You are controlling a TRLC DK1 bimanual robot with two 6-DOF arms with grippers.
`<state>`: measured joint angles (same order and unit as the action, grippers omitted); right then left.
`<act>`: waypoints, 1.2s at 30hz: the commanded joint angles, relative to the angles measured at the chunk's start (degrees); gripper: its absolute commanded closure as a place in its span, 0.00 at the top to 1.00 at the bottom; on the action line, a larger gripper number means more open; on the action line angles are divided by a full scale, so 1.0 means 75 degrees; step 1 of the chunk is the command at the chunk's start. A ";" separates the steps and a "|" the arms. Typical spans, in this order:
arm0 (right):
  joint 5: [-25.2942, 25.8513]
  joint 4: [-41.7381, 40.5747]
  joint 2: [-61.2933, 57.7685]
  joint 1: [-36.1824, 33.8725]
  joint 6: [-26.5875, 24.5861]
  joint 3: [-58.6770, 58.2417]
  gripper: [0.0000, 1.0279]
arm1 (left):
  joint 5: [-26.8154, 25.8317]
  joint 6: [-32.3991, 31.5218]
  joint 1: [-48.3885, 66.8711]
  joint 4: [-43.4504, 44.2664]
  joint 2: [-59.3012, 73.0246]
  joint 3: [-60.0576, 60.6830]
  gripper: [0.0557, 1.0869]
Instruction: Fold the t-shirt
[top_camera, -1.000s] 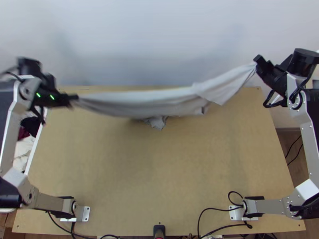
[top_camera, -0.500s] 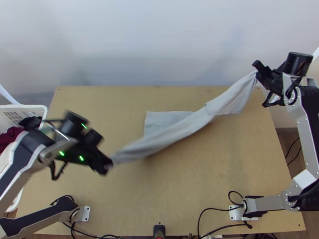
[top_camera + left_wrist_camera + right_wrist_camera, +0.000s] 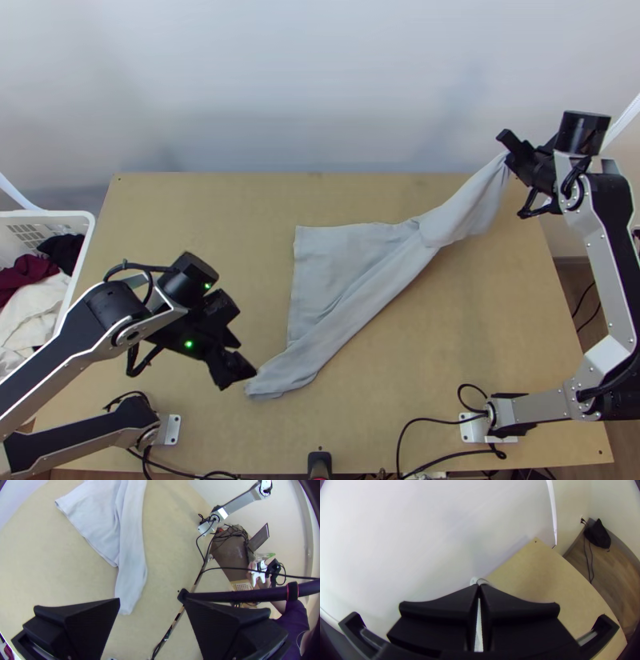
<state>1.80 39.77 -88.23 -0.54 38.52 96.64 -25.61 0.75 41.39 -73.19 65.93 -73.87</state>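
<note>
Where aloft, t-shirt [image 3: 376,300] in right claw [image 3: 509,153]

A light brown wooden table [image 3: 384,416] spreads before me, its far edge near a smooth, pale white wall [image 3: 320,80] with soft shadows. In my right wrist view, brown wood-plank flooring [image 3: 606,576] lies beyond the table's corner.

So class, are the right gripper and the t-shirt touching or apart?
Touching. The right wrist view shows the right gripper with its fingers closed on the t-shirt, a bit poking out at the fingertips.
</note>
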 commanded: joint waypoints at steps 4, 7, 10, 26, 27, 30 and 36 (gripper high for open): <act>0.0111 -0.0135 0.0080 0.0153 -0.0050 -0.0417 0.03 | -0.0125 -0.0323 -0.1323 0.1040 0.1369 -0.0358 0.95; 0.0111 -0.0322 0.0314 0.0271 -0.0039 -0.0745 0.03 | -0.0113 -0.0991 -0.1674 0.1719 0.2354 -0.0862 0.83; 0.0111 -0.0486 0.0502 0.0364 -0.0039 -0.1014 0.03 | -0.0113 -0.1577 -0.1780 0.2458 0.3151 -0.1378 0.76; 0.0498 -0.0533 0.0924 0.0739 -0.0004 -0.1542 0.03 | 0.0016 -0.2784 -0.2495 0.4321 0.6303 -0.3593 0.42; 0.0510 -0.0556 0.0935 0.0751 0.0008 -0.1589 0.03 | 0.0016 -0.2784 -0.2553 0.4321 0.6467 -0.3710 0.42; 0.0568 -0.0603 0.0982 0.0810 0.0055 -0.1706 0.03 | 0.0027 -0.2796 -0.2659 0.4321 0.6912 -0.4038 0.42; 0.0674 -0.0650 0.1029 0.0903 0.0102 -0.1729 0.03 | 0.0027 -0.2796 -0.2694 0.4227 0.7580 -0.4495 0.42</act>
<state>5.93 36.05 -82.81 5.58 38.59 84.68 -25.43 -19.14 21.23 -40.80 120.62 -105.14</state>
